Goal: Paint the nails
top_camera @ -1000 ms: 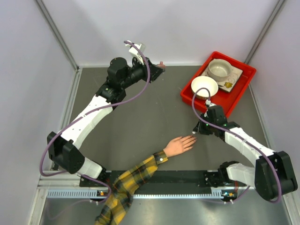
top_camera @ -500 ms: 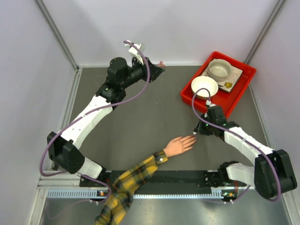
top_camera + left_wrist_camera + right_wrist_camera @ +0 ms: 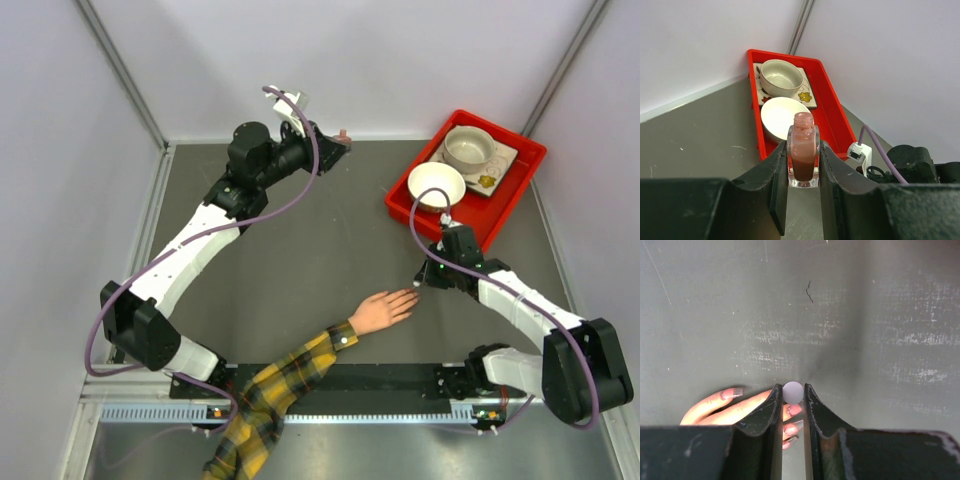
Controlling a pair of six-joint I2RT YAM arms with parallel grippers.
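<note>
The pale mannequin hand point(image 3: 383, 310) lies palm down on the grey table, with a yellow plaid sleeve point(image 3: 275, 392) behind it. Its nails point(image 3: 794, 410) look pinkish, and another nail point(image 3: 732, 393) shows further left. My right gripper point(image 3: 421, 281) hovers over the fingertips. In the right wrist view my right gripper point(image 3: 792, 388) is shut on a white round-topped brush cap point(image 3: 793, 393) right above the nails. Near the back wall my left gripper point(image 3: 341, 141) is raised, and in the left wrist view my left gripper point(image 3: 803, 150) is shut on an uncapped nail-polish bottle point(image 3: 803, 156) of brownish-pink polish, held upright.
A red tray point(image 3: 508, 196) stands at the back right, holding a white bowl point(image 3: 437, 185) and a beige bowl point(image 3: 468, 148) on a patterned coaster. The tray's rim point(image 3: 836, 126) also shows past the bottle. A metal rail runs along the near edge.
</note>
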